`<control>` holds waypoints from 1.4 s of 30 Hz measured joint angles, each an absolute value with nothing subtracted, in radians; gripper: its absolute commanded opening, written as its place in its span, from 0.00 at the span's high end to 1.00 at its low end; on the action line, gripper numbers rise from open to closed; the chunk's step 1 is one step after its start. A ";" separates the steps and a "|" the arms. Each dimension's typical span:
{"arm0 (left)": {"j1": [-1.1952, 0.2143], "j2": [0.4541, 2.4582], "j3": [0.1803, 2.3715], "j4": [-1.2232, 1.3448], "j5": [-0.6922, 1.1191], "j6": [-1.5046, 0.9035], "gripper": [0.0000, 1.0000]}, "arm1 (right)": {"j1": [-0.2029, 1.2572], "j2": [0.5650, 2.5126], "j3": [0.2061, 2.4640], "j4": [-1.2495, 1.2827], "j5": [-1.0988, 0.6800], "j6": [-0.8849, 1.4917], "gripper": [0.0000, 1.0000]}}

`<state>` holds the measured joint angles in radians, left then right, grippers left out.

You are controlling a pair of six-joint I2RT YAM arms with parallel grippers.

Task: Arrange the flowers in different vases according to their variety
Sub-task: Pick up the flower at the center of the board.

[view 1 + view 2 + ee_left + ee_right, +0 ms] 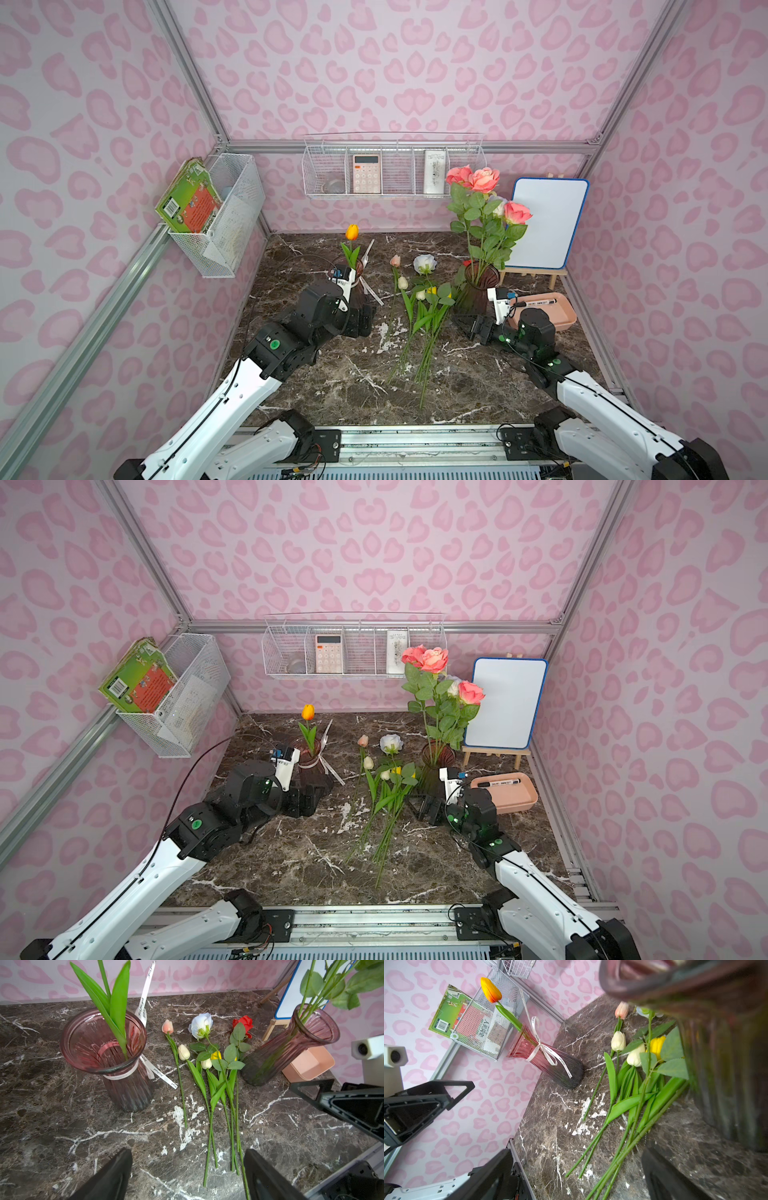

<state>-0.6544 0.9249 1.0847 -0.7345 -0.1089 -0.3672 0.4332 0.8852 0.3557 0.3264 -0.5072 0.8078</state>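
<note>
Bright even light; faint shadows; wide-angle edge bending; vase [720, 1059] blurred in right wrist view.

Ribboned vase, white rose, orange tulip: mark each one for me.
ribboned vase [128, 1091], left wrist view, on its ribbed lower wall.
white rose [201, 1024], left wrist view, on the bloom.
orange tulip [352, 232], in a top view, on the bloom.

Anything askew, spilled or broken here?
Nothing spilled or broken; the ribboned ribbed purple glass vase and its plain twin stand upright. Only oddity: the green paperback book sticks up tilted past the rim of the white mesh wall basket.
</note>
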 measured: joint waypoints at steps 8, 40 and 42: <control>-0.736 0.946 1.058 -0.796 -0.075 -0.411 0.33 | 0.435 0.818 0.318 0.344 -0.468 0.782 0.01; -0.580 2.139 1.747 -0.890 -0.070 -0.342 0.60 | 0.408 0.756 0.295 0.287 -0.463 0.738 0.03; -0.560 2.168 1.768 -0.899 -0.074 -0.342 0.61 | 0.407 0.767 0.295 0.284 -0.471 0.742 0.03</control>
